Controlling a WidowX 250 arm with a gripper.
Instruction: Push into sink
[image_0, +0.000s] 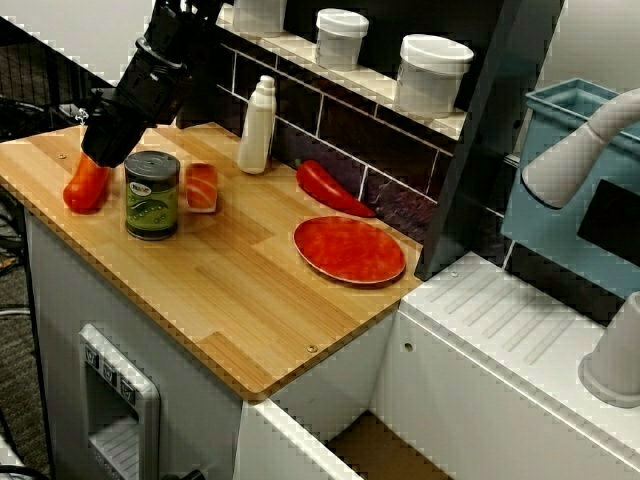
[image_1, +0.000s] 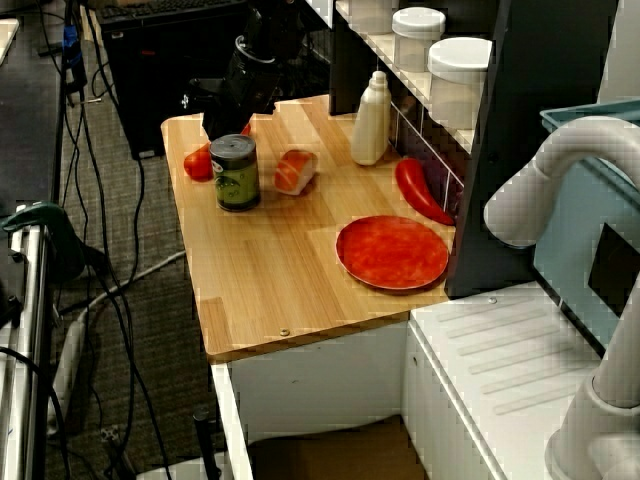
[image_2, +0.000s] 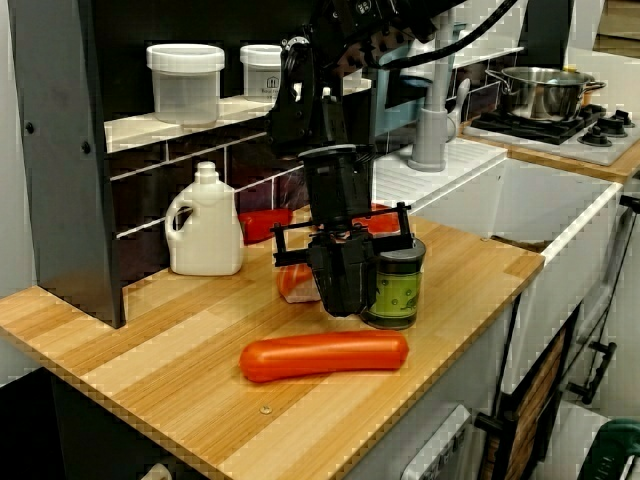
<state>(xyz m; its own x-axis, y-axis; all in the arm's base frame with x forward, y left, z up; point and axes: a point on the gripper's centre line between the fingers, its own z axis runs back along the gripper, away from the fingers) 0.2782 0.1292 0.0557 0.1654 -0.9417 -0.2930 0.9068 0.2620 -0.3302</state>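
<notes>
Hovering at the upper left of the side view, our end effector (image_0: 103, 150) sits beside the can (image_0: 152, 194), jaw state unclear. We judge the can must travel toward the sink (image_0: 385, 445), lower right, beyond the worktop (image_0: 250, 300) edge.

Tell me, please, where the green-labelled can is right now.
The can stands upright on the wooden counter at its far end from the sink, between the orange sausage and the salmon piece, beside the pincer.
</notes>
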